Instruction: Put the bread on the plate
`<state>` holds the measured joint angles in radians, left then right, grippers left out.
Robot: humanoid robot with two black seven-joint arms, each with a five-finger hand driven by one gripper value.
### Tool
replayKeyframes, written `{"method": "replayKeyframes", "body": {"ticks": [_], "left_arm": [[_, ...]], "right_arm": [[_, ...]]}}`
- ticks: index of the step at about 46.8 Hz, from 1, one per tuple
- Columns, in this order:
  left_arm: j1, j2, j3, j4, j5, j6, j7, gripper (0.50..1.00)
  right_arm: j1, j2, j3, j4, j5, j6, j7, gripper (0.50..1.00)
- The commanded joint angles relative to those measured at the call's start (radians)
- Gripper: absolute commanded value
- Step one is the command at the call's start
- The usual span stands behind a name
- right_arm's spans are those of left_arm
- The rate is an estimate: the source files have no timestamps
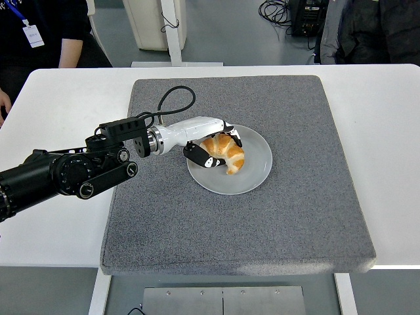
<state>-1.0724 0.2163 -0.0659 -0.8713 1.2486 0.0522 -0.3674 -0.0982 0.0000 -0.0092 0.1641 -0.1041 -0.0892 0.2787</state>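
A golden croissant (228, 156) lies on the left half of a pale round plate (260, 168) in the middle of the grey mat. My left hand (221, 151), white with black fingertips, reaches in from the left. Its fingers (233, 140) curl over the far side of the bread and the thumb (199, 159) presses the near side. The bread rests on the plate inside this grasp. The right arm does not show.
A grey mat (289, 223) covers the middle of the white table (59, 118). A black cable (172, 100) loops up behind my wrist. One person (39, 33) stands at the top left, with a hand at the table's left edge, another at the top right.
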Motion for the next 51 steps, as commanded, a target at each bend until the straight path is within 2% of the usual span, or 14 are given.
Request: {"method": "replayKeyframes", "body": {"ticks": [1,18,25,38,51], "left_arm": [[0.000,0.000,0.000,0.002,-0.001,0.000,0.001,0.573],[0.000,-0.003,0.002,0.017,-0.057,0.000,0.007,0.801],[0.000,-0.003,0.002,0.017,-0.058,0.000,0.010,0.867],[0.002,-0.003,-0.002,0.015,-0.064,0.000,0.008,0.911],[-0.014,0.003,-0.002,0.017,-0.201,-0.003,0.010,0.939]], "right_arm": [[0.000,0.000,0.000,0.000,0.000,0.000,0.000,1.000],[0.000,0.000,0.000,0.000,0.000,0.000,0.000,1.000],[0.000,0.000,0.000,0.000,0.000,0.000,0.000,1.000],[0.000,0.000,0.000,0.000,0.000,0.000,0.000,1.000],[0.000,0.000,0.000,0.000,0.000,0.000,0.000,1.000]]}}
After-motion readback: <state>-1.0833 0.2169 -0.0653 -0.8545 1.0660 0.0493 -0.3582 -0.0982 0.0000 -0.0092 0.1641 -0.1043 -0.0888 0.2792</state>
